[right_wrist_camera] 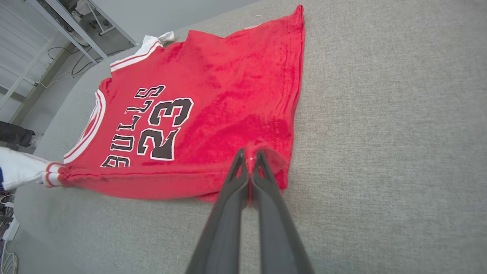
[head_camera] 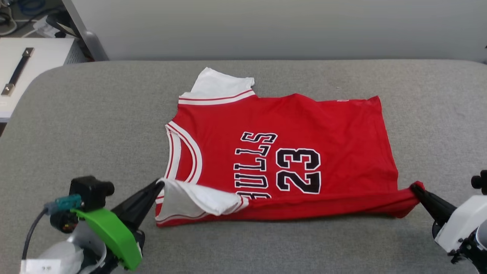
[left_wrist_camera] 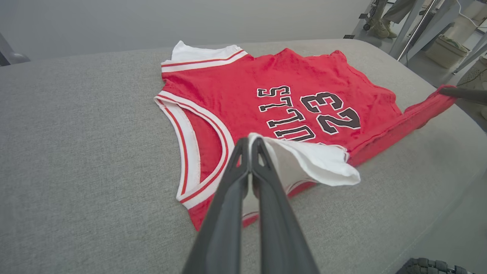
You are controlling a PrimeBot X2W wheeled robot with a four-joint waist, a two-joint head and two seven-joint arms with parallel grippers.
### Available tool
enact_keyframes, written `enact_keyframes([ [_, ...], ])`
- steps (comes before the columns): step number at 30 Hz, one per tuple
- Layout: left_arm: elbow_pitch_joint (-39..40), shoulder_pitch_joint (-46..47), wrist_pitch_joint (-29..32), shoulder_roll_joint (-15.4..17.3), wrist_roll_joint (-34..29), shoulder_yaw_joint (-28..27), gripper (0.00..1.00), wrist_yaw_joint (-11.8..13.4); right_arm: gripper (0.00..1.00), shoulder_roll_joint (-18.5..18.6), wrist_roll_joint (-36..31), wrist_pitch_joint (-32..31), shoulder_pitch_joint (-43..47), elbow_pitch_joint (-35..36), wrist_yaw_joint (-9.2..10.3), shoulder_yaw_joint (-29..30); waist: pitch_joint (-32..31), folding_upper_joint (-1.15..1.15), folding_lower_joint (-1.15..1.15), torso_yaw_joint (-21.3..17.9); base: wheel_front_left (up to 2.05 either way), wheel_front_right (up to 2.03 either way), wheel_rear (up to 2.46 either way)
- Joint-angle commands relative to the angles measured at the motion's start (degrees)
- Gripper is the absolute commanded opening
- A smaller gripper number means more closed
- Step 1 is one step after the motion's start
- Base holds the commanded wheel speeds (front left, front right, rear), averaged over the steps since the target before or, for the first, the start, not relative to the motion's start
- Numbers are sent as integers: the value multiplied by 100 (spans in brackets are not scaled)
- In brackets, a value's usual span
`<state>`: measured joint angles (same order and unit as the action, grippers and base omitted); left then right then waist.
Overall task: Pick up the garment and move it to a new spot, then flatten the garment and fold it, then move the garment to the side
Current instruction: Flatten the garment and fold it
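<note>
The garment [head_camera: 304, 125] is a red jersey with white sleeves and black "BULLS 23" lettering, lying spread on the grey table [head_camera: 95, 125], neck to the left. Its near edge is lifted and pulled taut between both grippers. My left gripper [head_camera: 159, 184] is shut on the white near sleeve [left_wrist_camera: 315, 160] at the shoulder; the tips [left_wrist_camera: 249, 140] pinch that cloth. My right gripper [head_camera: 415, 188] is shut on the red hem corner [right_wrist_camera: 266, 156], and its tips [right_wrist_camera: 249, 152] pinch the fabric. The garment [left_wrist_camera: 266, 76] [right_wrist_camera: 228, 95] shows front side up.
A white case with a black handle [head_camera: 17, 70] stands beyond the table's far left corner. A pale wall [head_camera: 266, 26] runs behind the table. Metal shelving legs [left_wrist_camera: 411, 30] stand off the table's right end. Bare grey tabletop surrounds the garment on all sides.
</note>
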<state>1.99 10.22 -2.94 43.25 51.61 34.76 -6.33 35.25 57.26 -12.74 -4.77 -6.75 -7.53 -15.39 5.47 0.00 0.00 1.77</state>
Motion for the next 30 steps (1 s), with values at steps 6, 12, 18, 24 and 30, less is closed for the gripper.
enact_keyframes([
  [6, -526, 914, 133, -181, -141, -86, 0, -43, 0, -294, -289, -526, -683, -110, 4, 183, 693, 0, 0, -79, 0, 0, 0],
  [12, -1070, 1408, 327, -317, -116, -46, 0, -62, 0, -505, -507, -729, -1079, -340, 4, 222, 939, 0, 0, -100, 0, 0, 0],
  [18, -1544, 1805, 454, -482, -207, 107, 0, -78, 0, -623, -663, -799, -1360, -577, 4, 206, 1145, 0, 0, -96, 0, 0, 0],
  [24, -2044, 2161, 540, -700, -333, 338, 0, -93, 0, -689, -742, -787, -1599, -826, 4, 149, 1302, 0, 0, -73, 0, 0, 0],
  [30, -2740, 2468, 417, -1029, -379, 358, 100, -16, 94, -733, -764, -672, -1750, -1050, 4, 92, 1352, 0, 0, -28, 0, 0, 0],
])
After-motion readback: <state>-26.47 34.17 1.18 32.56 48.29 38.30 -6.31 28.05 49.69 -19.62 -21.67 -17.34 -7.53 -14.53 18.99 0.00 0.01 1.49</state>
